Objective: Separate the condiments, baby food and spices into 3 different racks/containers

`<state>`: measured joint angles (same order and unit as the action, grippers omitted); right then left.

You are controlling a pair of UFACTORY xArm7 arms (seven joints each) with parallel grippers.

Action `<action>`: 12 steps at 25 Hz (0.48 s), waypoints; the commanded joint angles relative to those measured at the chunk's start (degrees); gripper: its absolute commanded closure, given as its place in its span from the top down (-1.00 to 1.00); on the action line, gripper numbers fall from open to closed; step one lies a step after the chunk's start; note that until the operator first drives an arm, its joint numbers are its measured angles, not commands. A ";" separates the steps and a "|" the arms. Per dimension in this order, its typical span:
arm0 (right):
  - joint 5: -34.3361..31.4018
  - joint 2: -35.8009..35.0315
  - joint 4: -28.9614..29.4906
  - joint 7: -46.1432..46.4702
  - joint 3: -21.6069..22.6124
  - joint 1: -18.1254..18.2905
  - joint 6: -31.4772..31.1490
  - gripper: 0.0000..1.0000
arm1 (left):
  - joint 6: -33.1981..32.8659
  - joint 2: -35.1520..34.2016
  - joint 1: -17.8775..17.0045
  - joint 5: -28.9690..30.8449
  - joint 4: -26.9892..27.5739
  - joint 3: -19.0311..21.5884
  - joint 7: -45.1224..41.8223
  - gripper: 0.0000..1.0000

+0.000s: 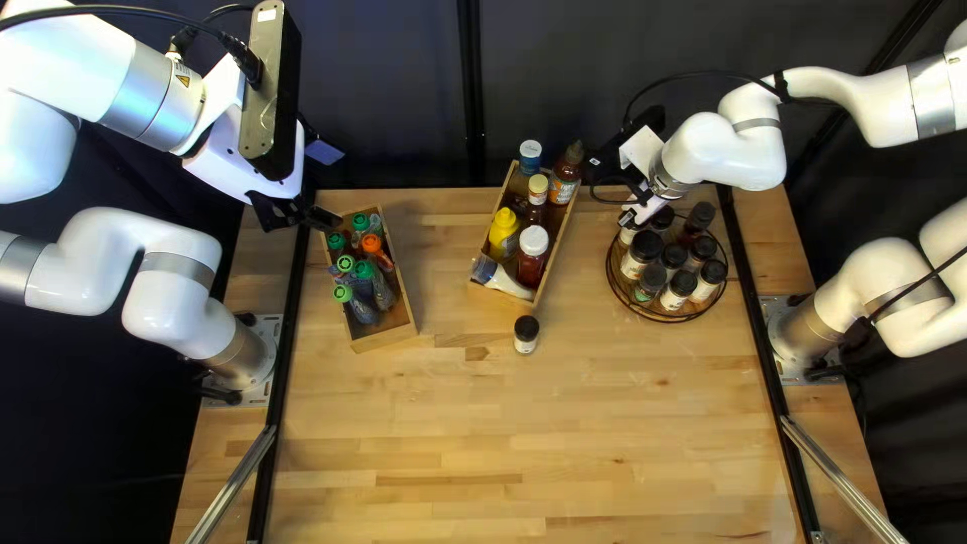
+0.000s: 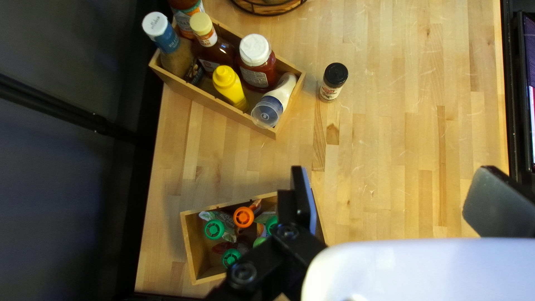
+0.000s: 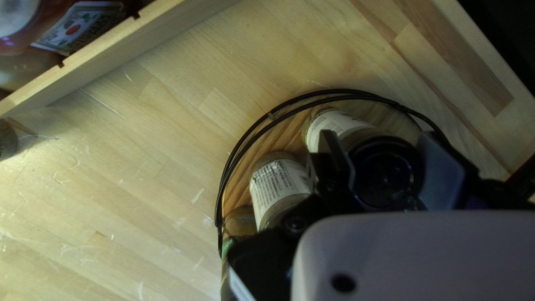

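Two sets of jaws. Right gripper (image 1: 633, 214): jaws clamped on the cap of a black-capped jar (image 3: 384, 173), one finger at each side; the jar is in the round wire rack (image 3: 345, 91). Left gripper (image 1: 324, 217): jaws wide apart, nothing between; held above the tabletop (image 1: 443, 443) near the left box.

Containers:
- Wire rack: black-capped jars, standing close together.
- Left wooden box (image 1: 388, 342): pouches with green caps plus one with an orange cap (image 2: 243, 217).
- Middle wooden box (image 2: 212, 106): yellow bottle (image 2: 228, 83), white-capped red bottle (image 2: 258, 64), yellow-capped bottle (image 2: 207, 42), blue-wrapped bottle (image 2: 170, 44), orange-labelled brown bottle (image 1: 565, 176), slanting tube (image 2: 278, 100).

Outside the containers: one spice jar (image 2: 333, 82), upright on the tabletop, just beside the middle box's near end.
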<state>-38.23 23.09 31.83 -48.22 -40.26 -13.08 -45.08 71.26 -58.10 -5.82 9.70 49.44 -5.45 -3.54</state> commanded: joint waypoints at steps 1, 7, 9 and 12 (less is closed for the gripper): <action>0.00 0.09 -0.23 0.08 -0.17 0.05 0.33 -0.07 | 0.00 0.00 0.00 0.00 0.00 0.00 0.00 1.00; -0.98 3.00 -0.49 -1.06 1.76 0.94 -1.95 1.00 | 0.00 0.00 0.00 0.00 0.00 0.00 0.00 1.00; -1.19 4.00 -0.41 -1.20 2.50 1.09 -2.86 1.00 | 0.00 0.00 0.00 0.00 0.00 0.00 0.00 1.00; -1.43 4.84 -0.40 -1.27 3.11 1.19 -3.44 1.00 | 0.00 0.00 0.00 0.00 0.00 0.00 0.00 1.00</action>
<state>-39.45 27.32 31.41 -49.42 -37.60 -12.00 -48.07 71.26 -58.10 -5.82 9.70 49.44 -5.45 -3.54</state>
